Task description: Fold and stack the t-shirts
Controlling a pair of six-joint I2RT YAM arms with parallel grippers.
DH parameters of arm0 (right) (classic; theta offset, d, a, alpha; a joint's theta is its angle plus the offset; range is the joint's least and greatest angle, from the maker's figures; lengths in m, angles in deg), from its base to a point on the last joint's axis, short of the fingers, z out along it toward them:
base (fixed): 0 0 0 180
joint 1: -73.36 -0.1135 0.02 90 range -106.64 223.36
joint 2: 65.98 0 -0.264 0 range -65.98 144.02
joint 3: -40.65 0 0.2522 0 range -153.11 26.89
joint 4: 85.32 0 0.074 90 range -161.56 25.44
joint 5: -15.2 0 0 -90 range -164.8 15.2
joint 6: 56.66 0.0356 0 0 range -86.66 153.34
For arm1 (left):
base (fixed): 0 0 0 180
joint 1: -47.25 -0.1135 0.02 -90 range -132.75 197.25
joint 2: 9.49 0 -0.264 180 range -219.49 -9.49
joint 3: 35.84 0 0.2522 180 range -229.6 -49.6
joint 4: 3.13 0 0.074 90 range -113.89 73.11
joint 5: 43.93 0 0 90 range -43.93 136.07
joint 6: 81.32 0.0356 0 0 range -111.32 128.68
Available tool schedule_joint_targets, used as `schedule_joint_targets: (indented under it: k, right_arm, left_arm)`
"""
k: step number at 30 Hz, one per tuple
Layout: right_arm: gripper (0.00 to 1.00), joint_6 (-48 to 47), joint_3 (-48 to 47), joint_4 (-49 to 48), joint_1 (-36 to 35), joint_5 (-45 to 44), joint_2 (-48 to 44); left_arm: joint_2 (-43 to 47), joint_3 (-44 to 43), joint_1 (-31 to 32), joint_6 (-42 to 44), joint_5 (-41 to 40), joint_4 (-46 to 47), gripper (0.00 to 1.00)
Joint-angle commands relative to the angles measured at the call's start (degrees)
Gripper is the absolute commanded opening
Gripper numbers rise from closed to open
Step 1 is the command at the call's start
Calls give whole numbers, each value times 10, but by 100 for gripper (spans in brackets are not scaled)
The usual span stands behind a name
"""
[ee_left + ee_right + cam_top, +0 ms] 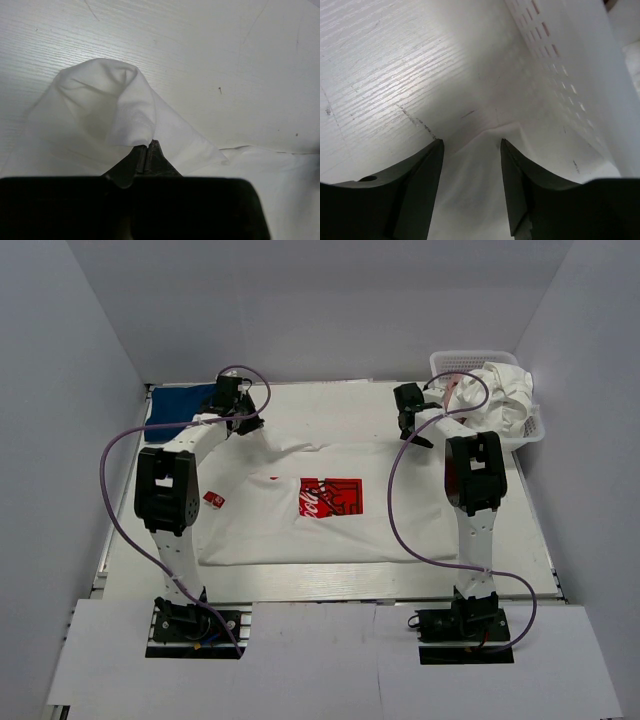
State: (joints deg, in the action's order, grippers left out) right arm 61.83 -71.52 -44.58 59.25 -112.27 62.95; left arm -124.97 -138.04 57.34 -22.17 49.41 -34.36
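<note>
**Top external.** 1 white t-shirt [300, 525], red square print up, spread flat mid-tabletop [330, 582]. 1 dark blue t-shirt [185, 400] at the far left corner. 1 mesh basket [535, 430] at the far right, holding crumpled white cloth [505, 390]. Left claw [245, 424] at the white t-shirt's far left corner; right claw [414, 432] near its far right corner.

**Left wrist.** Left claw closed, pinching a raised fold [115, 105] of the white t-shirt.

**Right wrist.** Right claw spread open, 2 fingers [415, 195] apart above the cloth edge, basket wall just beside.
</note>
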Motion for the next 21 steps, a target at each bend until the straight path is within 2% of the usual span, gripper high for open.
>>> schedule_joint_targets:
  k: [1, 3, 6, 7, 9, 10, 15, 21]
  right_arm:
    - [54, 43, 25, 32, 2, 36, -19]
    - [49, 53, 42, 23, 1, 43, -24]
    - [33, 73, 50, 20, 4, 46, -23]
    - [24, 77, 51, 19, 5, 44, -22]
    - [12, 87, 53, 20, 5, 50, -23]
    - [0, 89, 58, 18, 4, 49, -27]
    - [0, 62, 52, 3, 0, 40, -46]
    - [0, 22, 89, -36, -4, 52, -93]
  left_arm:
    - [54, 17, -1, 5, 9, 17, 0]
    - [60, 22, -1, 0, 9, 17, 0]
    - [65, 27, -1, 0, 9, 17, 0]
    - [65, 28, -1, 0, 9, 17, 0]
    - [65, 28, -1, 0, 9, 17, 0]
    - [65, 21, -1, 0, 9, 17, 0]
    - [79, 19, -1, 0, 9, 4, 0]
    - [148, 90, -1, -16, 4, -6, 0]
